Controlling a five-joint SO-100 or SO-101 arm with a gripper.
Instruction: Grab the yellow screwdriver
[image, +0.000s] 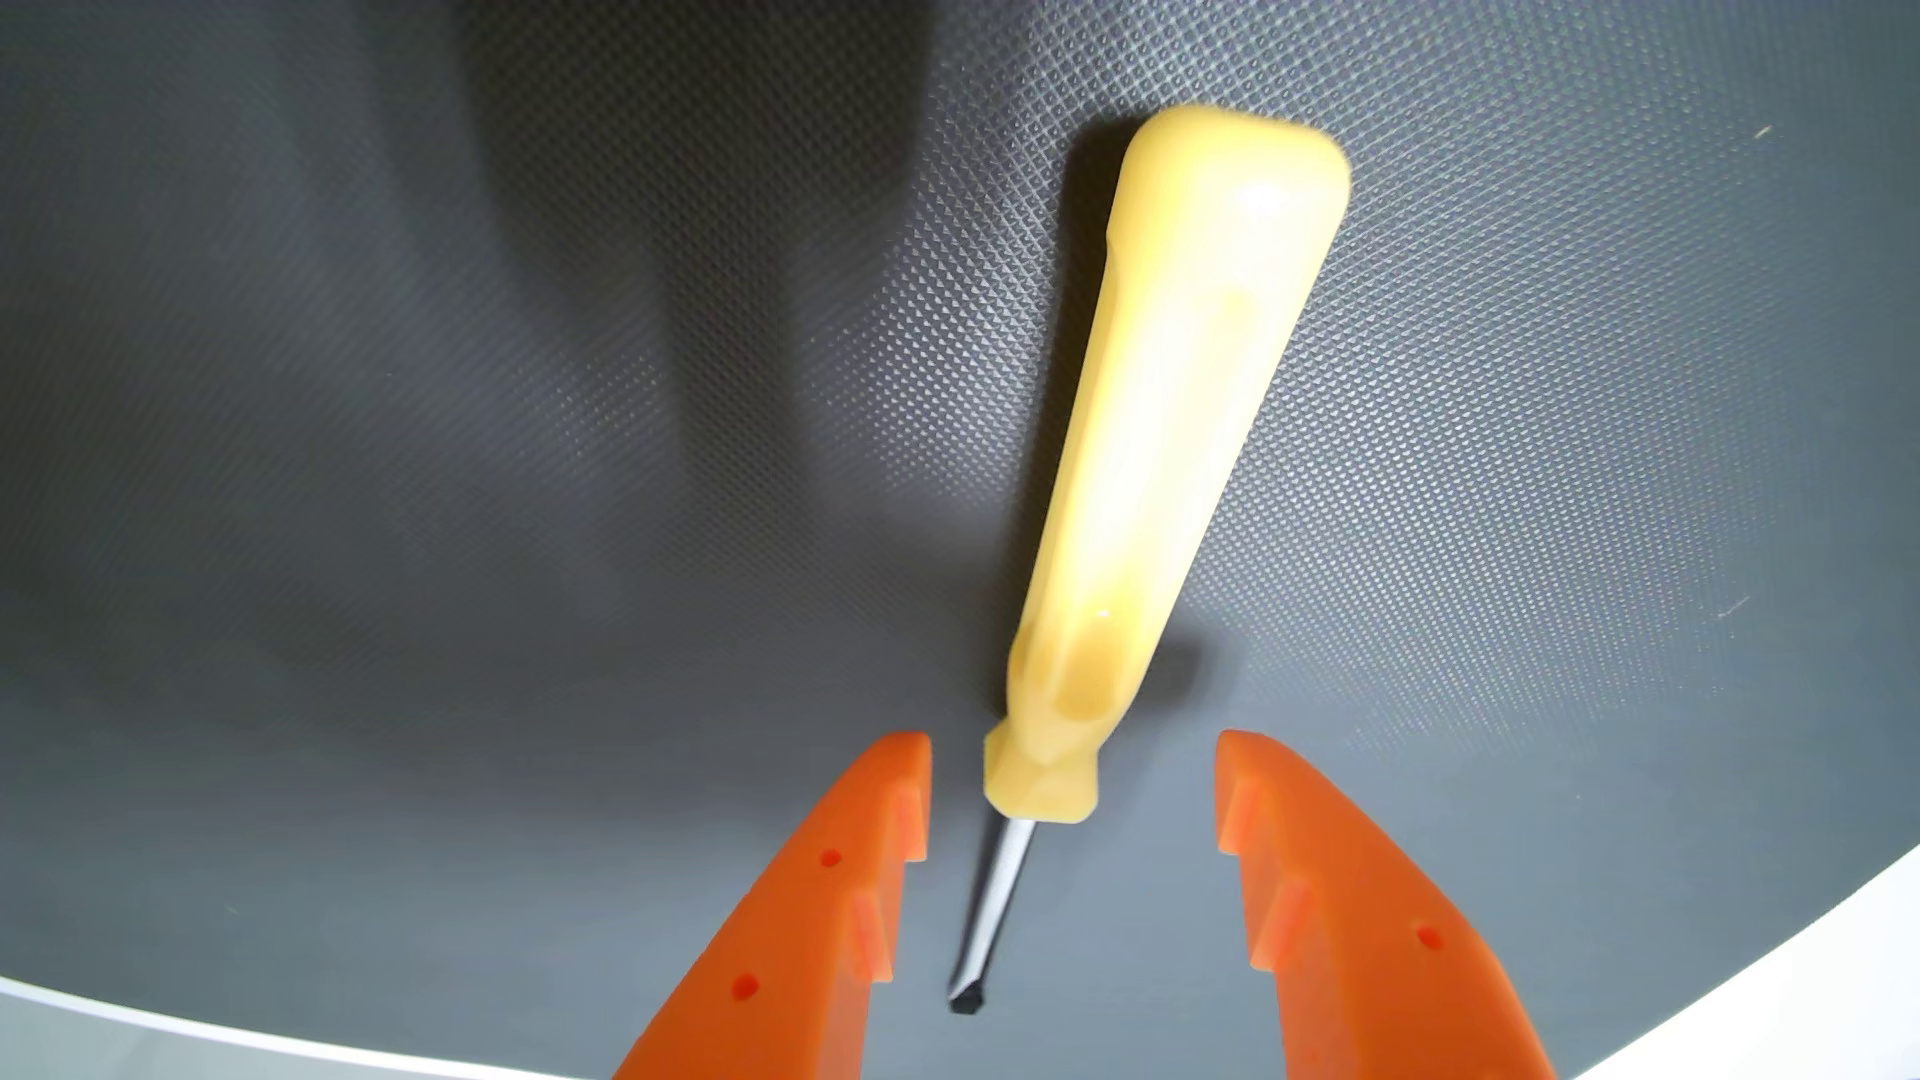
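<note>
In the wrist view a yellow screwdriver (1153, 447) lies on a dark textured mat (520, 467), its thick handle pointing up the picture and its thin metal shaft (995, 903) pointing down toward the camera. My gripper (1073, 748) is open, its two orange fingers rising from the bottom edge. The left finger (831, 903) and the right finger (1340, 903) stand on either side of the shaft and the handle's narrow neck, with a gap on both sides. Nothing is held.
The mat's curved edge runs along the bottom left and bottom right, with a pale surface (156, 1038) beyond it. A broad soft shadow falls across the mat at upper left.
</note>
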